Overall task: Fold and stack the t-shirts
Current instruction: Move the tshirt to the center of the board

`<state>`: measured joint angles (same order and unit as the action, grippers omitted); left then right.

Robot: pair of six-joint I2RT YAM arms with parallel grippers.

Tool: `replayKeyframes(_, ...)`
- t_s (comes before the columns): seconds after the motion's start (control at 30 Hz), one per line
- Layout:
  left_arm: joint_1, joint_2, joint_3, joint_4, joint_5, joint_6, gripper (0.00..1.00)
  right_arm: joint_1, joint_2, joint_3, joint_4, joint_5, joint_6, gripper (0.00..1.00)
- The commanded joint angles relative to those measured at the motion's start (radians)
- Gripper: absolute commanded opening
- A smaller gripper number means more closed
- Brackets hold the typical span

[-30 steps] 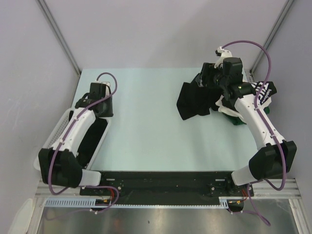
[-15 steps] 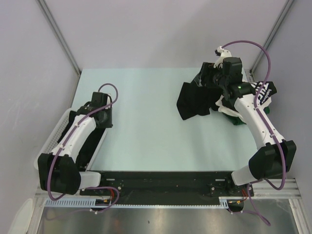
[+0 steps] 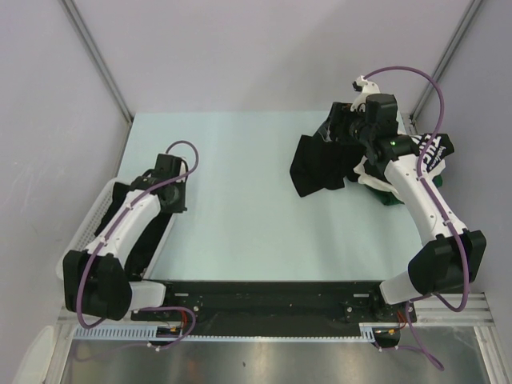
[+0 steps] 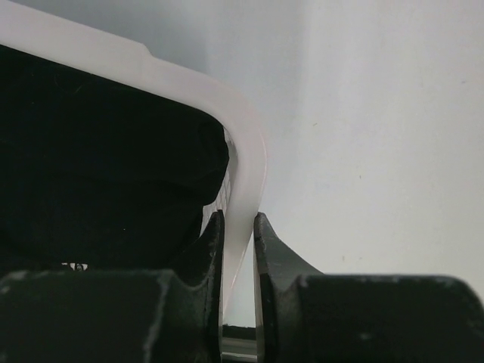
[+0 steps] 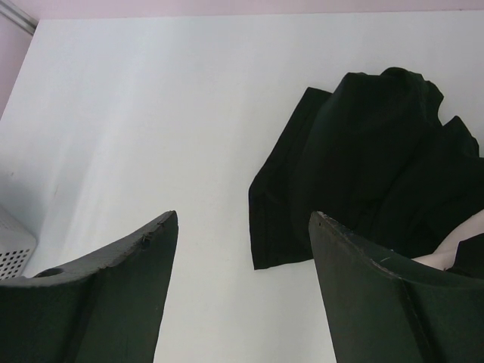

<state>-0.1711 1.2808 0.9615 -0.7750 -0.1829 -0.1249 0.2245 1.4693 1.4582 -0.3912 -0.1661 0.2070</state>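
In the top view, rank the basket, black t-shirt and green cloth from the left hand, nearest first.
1. basket, left edge: rim between fingers of the left hand.
2. black t-shirt, right of centre.
3. green cloth, far right.

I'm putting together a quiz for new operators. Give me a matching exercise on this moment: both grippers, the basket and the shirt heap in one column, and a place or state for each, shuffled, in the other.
1. left gripper
2. right gripper
3. white basket
4. black t-shirt heap

A. fingers spread wide, nothing between them
B. standing at the left edge of the table
C. crumpled at the table's far right
D. fingers pinching a white rim

Pairs: 1-D, 2-A, 3-B, 4-C
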Motion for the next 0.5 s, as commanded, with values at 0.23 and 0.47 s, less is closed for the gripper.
replayKeyframes(0.23,0.002,0.198,0.152,-0.024,-0.182,-0.013,0.08,-0.008,-0.009,-0.001,0.02,0.0,-0.015,0.75)
replayKeyframes(0.47,0.048,0.276,0.207,-0.017,-0.245,0.004,0.06,-0.016,-0.017,-0.002,0.014,0.008,-0.021,0.76)
